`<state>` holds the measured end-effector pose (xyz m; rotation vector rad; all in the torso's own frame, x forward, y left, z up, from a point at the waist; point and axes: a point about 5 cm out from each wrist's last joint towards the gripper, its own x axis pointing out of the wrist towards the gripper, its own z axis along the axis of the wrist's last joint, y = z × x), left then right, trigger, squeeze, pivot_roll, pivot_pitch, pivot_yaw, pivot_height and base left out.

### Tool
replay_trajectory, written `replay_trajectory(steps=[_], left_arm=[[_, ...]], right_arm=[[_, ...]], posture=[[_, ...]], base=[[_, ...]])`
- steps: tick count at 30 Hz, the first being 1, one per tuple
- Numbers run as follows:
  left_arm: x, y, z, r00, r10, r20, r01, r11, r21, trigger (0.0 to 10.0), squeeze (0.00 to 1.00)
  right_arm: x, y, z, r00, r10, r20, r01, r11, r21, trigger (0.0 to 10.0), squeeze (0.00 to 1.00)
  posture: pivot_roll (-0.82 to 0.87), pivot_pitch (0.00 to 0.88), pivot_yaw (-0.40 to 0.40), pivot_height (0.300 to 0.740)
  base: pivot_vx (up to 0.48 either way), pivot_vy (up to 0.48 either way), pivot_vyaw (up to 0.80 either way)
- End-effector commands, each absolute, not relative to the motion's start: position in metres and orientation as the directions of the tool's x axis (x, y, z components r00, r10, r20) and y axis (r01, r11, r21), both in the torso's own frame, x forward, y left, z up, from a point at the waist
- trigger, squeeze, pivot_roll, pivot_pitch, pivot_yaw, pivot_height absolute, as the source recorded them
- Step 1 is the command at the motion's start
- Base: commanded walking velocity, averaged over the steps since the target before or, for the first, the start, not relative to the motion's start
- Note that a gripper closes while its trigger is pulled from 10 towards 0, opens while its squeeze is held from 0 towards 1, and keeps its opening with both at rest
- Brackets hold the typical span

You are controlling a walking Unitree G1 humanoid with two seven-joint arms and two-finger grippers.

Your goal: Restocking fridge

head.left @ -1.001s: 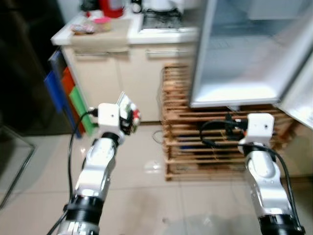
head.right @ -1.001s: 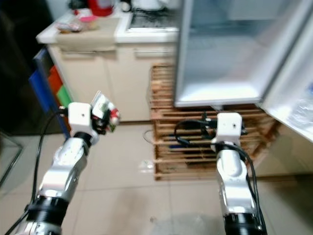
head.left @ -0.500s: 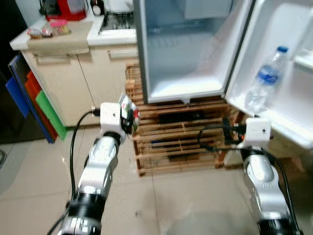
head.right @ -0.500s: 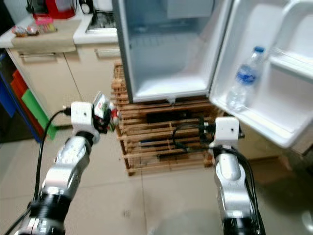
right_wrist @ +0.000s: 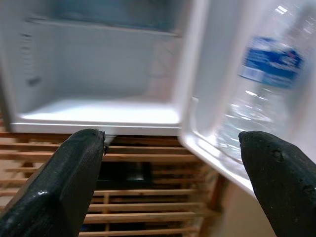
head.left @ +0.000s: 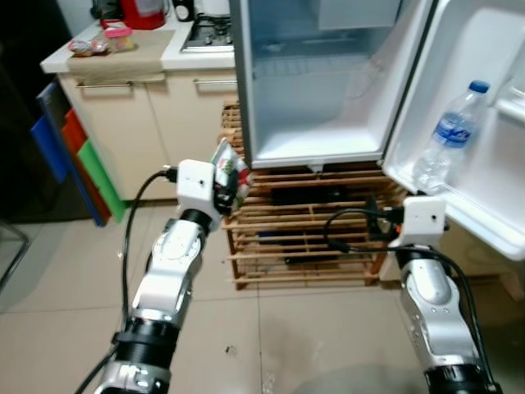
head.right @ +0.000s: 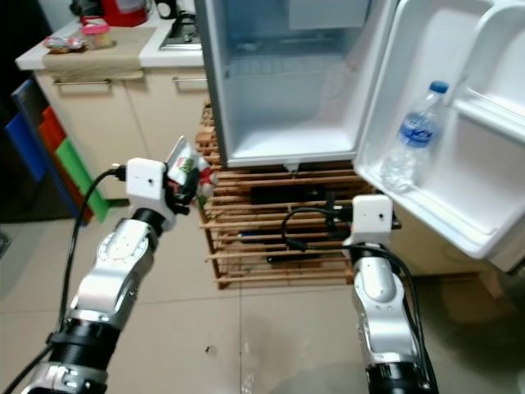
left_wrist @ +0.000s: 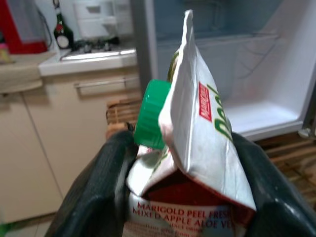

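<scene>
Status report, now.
Left claw shut on juice carton. Right claw open, empty. Fridge open ahead, water bottle in door shelf.

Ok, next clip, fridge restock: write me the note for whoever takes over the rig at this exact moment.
Left gripper: shut on the juice carton, green cap, held up in front of the open fridge.
Right gripper: open, holding nothing, low near the fridge door.
Things: a water bottle stands in the door shelf. The fridge's lower compartment looks bare. The fridge sits on a wooden pallet stack.
Done: door open, carton in hand, robot facing the fridge.
Left: bring the carton in, set it upright on a shelf or in the door, release, and close the door.
</scene>
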<state>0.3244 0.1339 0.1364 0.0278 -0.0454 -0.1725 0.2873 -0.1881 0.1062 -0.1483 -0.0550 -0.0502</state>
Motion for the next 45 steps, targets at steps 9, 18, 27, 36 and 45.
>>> replay_trajectory(steps=[9, 18, 27, 36, 45], left_arm=[[0.331, 0.125, 0.144, 0.977, -0.209, 0.052, 0.207, 0.977, 0.044, 10.0, 0.0], [0.336, 0.126, 0.148, 0.973, -0.226, 0.057, 0.222, 0.973, 0.067, 10.0, 0.0], [0.351, 0.117, 0.152, 0.965, -0.257, 0.046, 0.249, 0.959, 0.137, 10.0, 0.0], [0.384, 0.106, 0.169, 0.957, -0.288, 0.029, 0.286, 0.957, 0.045, 10.0, 0.0], [0.374, 0.063, 0.182, 0.866, -0.496, 0.064, 0.495, 0.868, 0.033, 10.0, 0.0]], right_arm=[[0.288, -0.192, 0.107, 0.997, -0.046, 0.065, 0.055, 0.986, -0.155, 10.0, 0.0], [0.288, -0.191, 0.106, 0.997, -0.04, 0.064, 0.049, 0.987, -0.153, 10.0, 0.0], [0.27, -0.195, 0.091, 1.0, 0.024, 0.003, -0.024, 0.987, -0.158, 10.0, 0.0], [0.249, -0.205, 0.071, 1.0, 0.011, 0.007, -0.01, 0.985, -0.17, 10.0, 0.0], [0.238, -0.198, 0.058, 0.997, -0.08, -0.009, 0.078, 0.991, -0.11, 10.0, 0.0]], posture=[[-0.11, 0.0, 0.062, 0.74], [-0.11, 0.0, 0.068, 0.74], [-0.12, 0.0, 0.059, 0.74], [-0.13, 0.014, 0.116, 0.74], [-0.13, 0.054, 0.191, 0.74]], base=[[0.48, 0.0, 0.0], [0.48, 0.0, 0.0], [0.36, 0.0, 0.0], [0.0, 0.0, 0.0], [0.0, 0.0, 0.0]])
